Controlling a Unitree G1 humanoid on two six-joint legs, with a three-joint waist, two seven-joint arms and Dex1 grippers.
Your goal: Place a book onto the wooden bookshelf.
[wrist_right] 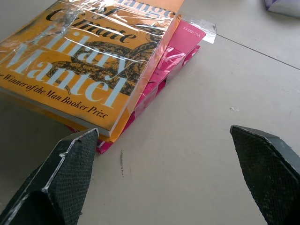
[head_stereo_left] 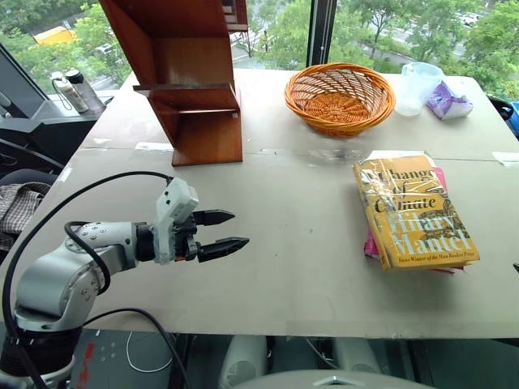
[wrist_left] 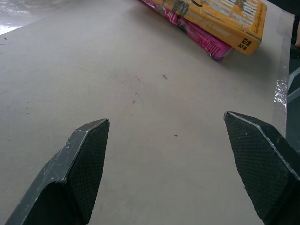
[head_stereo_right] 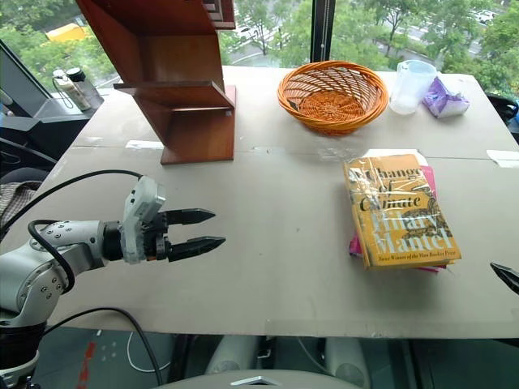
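Left eye view: the yellow book (head_stereo_left: 414, 214) lies flat on the grey bench (head_stereo_left: 292, 275), toward its right side, stacked on a thinner pink book (head_stereo_left: 371, 245) whose edge peeks out along its left side. Its cover reads "A Change of Climate" and "Hilary Mantel", with a small line below, "Winner of the Man Booker Prize". The wooden bookshelf (head_stereo_left: 193, 81) stands at the far left of the bench, well apart from the book. An orange wicker basket (head_stereo_left: 340, 98) sits behind the book, with a clear plastic cup (head_stereo_left: 420, 86) and a purple bag (head_stereo_left: 448, 102) beyond it to the right. The left tool (head_stereo_left: 230, 231) hangs over the near left part of the bench, fingers apart and empty, pointing toward the book with a wide stretch of bare bench between them.

Right eye view: the same layout. A black fingertip of the right tool (head_stereo_right: 506, 275) pokes in at the right edge, just beside the book's near right corner and not touching it.

Left wrist view: the two black fingers (wrist_left: 84, 168) stand wide apart over bare bench. The book's spine and the pink book beneath it lie well ahead.

Right wrist view: the right tool's fingers (wrist_right: 70, 178) are spread wide, holding nothing. The book's near corner lies close to one fingertip, and "Mantel" and the prize line read clearly. A tab on the pink book bears a small printed code, too small to read surely.
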